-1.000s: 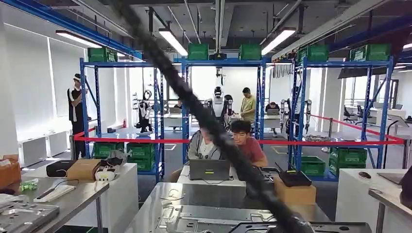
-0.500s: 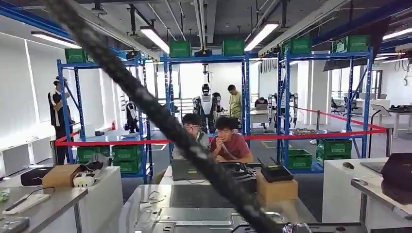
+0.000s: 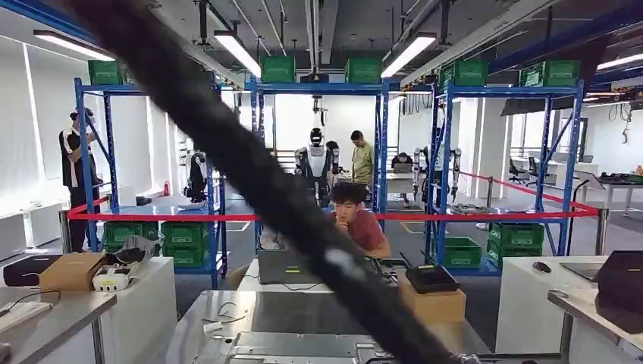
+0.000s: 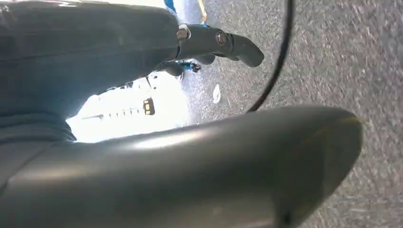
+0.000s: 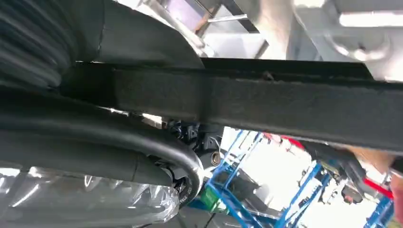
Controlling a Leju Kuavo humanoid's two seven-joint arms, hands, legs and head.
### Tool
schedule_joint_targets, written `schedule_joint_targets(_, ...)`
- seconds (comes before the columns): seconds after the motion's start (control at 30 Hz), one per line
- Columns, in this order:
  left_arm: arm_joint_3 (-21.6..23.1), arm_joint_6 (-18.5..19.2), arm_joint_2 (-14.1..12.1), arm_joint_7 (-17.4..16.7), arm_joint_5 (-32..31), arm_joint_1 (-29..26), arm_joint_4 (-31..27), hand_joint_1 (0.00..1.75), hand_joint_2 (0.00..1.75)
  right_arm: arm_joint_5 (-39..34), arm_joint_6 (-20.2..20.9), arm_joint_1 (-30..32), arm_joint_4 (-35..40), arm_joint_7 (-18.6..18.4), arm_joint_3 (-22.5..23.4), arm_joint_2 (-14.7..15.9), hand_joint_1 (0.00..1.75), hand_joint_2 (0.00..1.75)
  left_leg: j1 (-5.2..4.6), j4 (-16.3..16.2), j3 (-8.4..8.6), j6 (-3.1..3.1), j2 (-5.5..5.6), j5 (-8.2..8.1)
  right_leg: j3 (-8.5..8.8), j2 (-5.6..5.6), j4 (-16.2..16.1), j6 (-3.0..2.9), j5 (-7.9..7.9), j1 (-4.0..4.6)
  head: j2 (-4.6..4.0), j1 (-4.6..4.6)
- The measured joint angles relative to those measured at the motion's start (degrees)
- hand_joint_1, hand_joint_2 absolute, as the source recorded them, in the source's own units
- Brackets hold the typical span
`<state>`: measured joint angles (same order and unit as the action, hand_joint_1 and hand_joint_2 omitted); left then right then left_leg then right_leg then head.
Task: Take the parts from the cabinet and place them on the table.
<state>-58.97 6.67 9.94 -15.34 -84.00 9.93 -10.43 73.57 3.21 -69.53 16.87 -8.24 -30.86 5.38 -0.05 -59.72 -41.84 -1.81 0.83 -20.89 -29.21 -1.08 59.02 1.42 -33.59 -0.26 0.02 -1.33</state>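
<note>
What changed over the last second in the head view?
Mostly the camera: the whole scene slid left in the picture, so the robot turned right; the blue racks and steel table did not move themselves. The black bar crossing the view now looks thicker and more blurred. The seated person in red raised a hand to the chin. The right hand grips the bar; the left hand hangs with nothing in it.

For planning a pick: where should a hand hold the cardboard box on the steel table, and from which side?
Grip the cardboard box by its two side walls, probably coming from the near side; the black device lies on top, so the top is blocked.
</note>
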Motion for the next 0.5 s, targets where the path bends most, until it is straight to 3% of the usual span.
schedule_joint_targets(0.03,-0.02,-0.09,-0.02,-0.13,0.00,0.03,-0.02,0.00,0.00,0.02,-0.04,-0.31,0.00,-0.02,0.00,-0.07,1.75,1.75,0.05,0.12,0.47,-0.45,-0.01,-0.43,-1.28,0.20,2.53,0.13,-0.95,0.04,-0.02,-0.04)
schedule_joint_targets(0.07,-0.02,-0.26,-0.02,-0.26,0.00,0.14,-0.04,0.00,0.00,0.07,-0.04,-0.44,0.00,-0.04,0.00,-0.07,1.75,1.75,0.09,0.12,0.86,-0.76,0.00,-0.75,-3.65,0.23,6.75,0.18,-2.59,-0.12,-0.04,-0.07)
schedule_joint_targets(0.13,-0.02,-0.26,0.00,-0.48,0.17,0.10,-0.04,0.00,0.00,0.15,-0.02,0.26,-0.09,-0.07,0.00,0.04,1.75,1.75,0.14,0.11,1.74,-0.81,0.06,-1.46,-9.19,0.24,15.18,0.33,-4.99,-0.37,0.00,-0.13)
schedule_joint_targets(0.17,-0.02,-0.31,0.00,-0.55,0.20,-0.07,-0.02,0.00,0.00,0.15,-0.02,0.77,-0.15,-0.07,0.00,0.06,1.75,1.75,0.17,0.07,2.18,-0.74,0.13,-1.77,-11.05,0.25,16.80,0.37,-4.44,-0.43,-0.02,-0.26)
schedule_joint_targets(0.2,-0.04,-0.33,0.00,-0.61,0.31,-0.23,0.00,0.00,0.00,0.15,-0.02,1.14,-0.18,-0.07,0.00,0.06,1.75,1.75,0.17,0.06,2.59,-0.69,0.23,-2.12,-11.59,0.25,15.71,0.35,-2.28,-0.45,-0.04,-0.35)
schedule_joint_targets(0.23,-0.06,-0.37,0.02,-0.61,0.31,-0.28,0.02,0.00,0.00,0.15,0.00,1.29,-0.18,-0.04,0.00,0.06,1.75,1.75,0.16,0.06,2.96,-0.58,0.35,-2.42,-11.19,0.26,12.54,0.32,0.92,-0.43,-0.02,-0.39)
schedule_joint_targets(0.3,-0.07,-0.81,0.07,-0.37,0.33,-0.19,0.02,0.00,0.00,0.20,-0.04,0.91,-0.18,-0.07,0.02,0.11,1.75,1.75,0.03,0.06,3.65,-0.26,0.49,-2.95,-8.48,0.29,2.07,-0.09,8.53,-0.23,-0.02,-0.37)
schedule_joint_targets(0.37,-0.07,-1.05,0.15,-0.15,0.33,-0.20,0.09,0.00,0.00,0.28,-0.20,0.76,-0.18,-0.11,0.04,0.15,1.75,1.75,-0.01,0.21,3.64,0.08,0.57,-3.03,-6.72,0.37,-0.03,-0.63,8.57,0.54,-0.09,-0.50)
schedule_joint_targets(0.4,-0.07,-1.18,0.15,-0.17,0.33,-0.22,0.09,0.00,0.00,0.31,-0.17,0.76,-0.18,-0.15,0.04,0.20,1.75,1.75,0.02,0.22,3.51,0.15,0.58,-3.03,-6.56,0.38,-0.41,-0.87,8.25,0.54,0.04,-0.35)
schedule_joint_targets(0.43,-0.07,-1.20,0.15,-0.15,0.35,-0.18,0.09,0.00,0.00,0.31,-0.20,0.72,-0.18,-0.13,0.04,0.17,1.75,1.75,-0.32,-0.09,3.20,0.04,0.61,-3.05,-6.40,0.39,-1.06,-0.41,7.84,0.22,-0.02,-0.37)
schedule_joint_targets(0.5,-0.09,-1.20,0.15,-0.17,0.35,-0.25,0.11,0.00,0.00,0.31,-0.20,0.83,-0.18,-0.15,0.04,0.20,1.75,1.75,-0.28,0.11,3.26,0.07,0.44,-3.03,-6.54,0.21,-0.94,-0.37,7.90,0.28,0.02,-0.35)
